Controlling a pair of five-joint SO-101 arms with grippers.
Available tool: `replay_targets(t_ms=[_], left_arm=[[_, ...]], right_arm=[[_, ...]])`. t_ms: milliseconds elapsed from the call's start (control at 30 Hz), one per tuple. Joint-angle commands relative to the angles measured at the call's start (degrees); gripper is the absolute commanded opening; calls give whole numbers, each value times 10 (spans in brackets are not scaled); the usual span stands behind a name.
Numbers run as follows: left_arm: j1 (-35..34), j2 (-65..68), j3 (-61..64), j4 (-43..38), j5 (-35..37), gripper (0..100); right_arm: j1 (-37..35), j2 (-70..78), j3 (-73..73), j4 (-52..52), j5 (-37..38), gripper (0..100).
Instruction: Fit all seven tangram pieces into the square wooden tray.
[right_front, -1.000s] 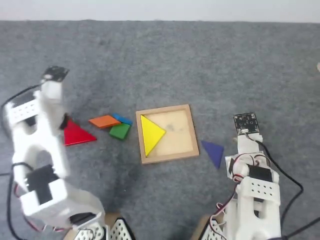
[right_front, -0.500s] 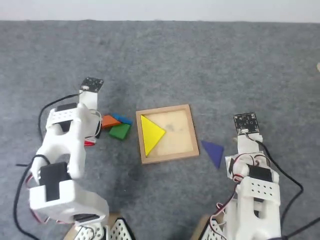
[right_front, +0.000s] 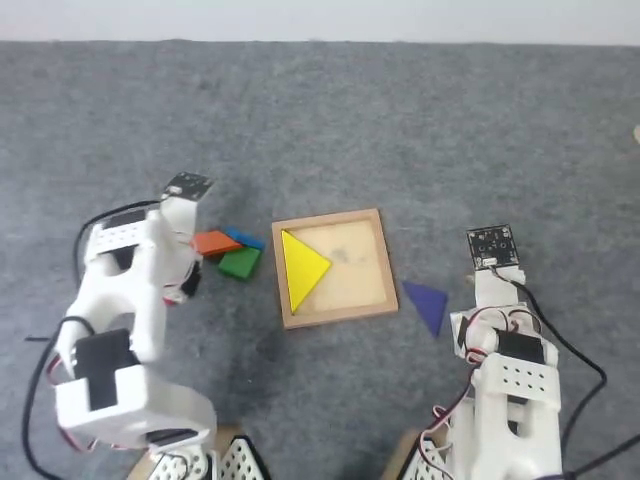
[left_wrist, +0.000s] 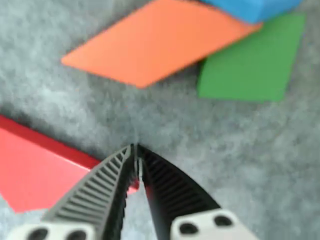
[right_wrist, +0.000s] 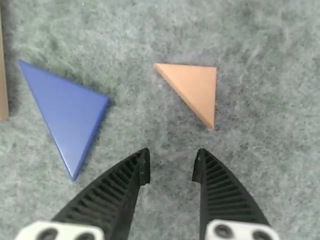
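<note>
Grey felt is covering the tabletop (right_front: 400, 120), where the wooden tray (right_front: 360, 275) is holding a yellow triangle (right_front: 300, 265) in its left half. Left of it, our left gripper (left_wrist: 135, 148) is hanging pinched together, empty, at the edge of the red triangle (left_wrist: 35, 175). Our right gripper (right_wrist: 171, 160) is resting parted, empty, near the blue triangle (right_wrist: 67, 112).

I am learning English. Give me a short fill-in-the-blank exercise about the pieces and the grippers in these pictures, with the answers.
1. The only piece inside the tray is the ____ triangle.
2. The left gripper has its fingers ____.
3. Near the right gripper, a tan triangle lies beside a ____ triangle.
Answers: yellow; shut; blue.
</note>
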Motion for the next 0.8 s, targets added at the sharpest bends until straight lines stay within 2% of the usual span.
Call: replay_targets(t_ms=[0, 100, 200, 300, 433, 567, 767], left_arm=[[-72, -25, 0, 40, -65, 14], [-101, -42, 6, 48, -128, 13], [-110, -120, 32, 34, -175, 13], [-125, -246, 68, 18, -181, 13], [-171, -411, 94, 50, -178, 15], [-209, -482, 106, 99, -126, 30], [-207, -397, 107, 109, 27, 181]], right_arm=[[5, -14, -6, -9, -1, 154], [5, -14, -6, -9, -1, 154], [5, -14, -6, -9, -1, 154], [5, -14, -5, -9, -1, 154], [5, -14, -5, -9, -1, 154], [2, -14, -5, -9, -1, 154], [2, -10, -5, -9, -1, 154]])
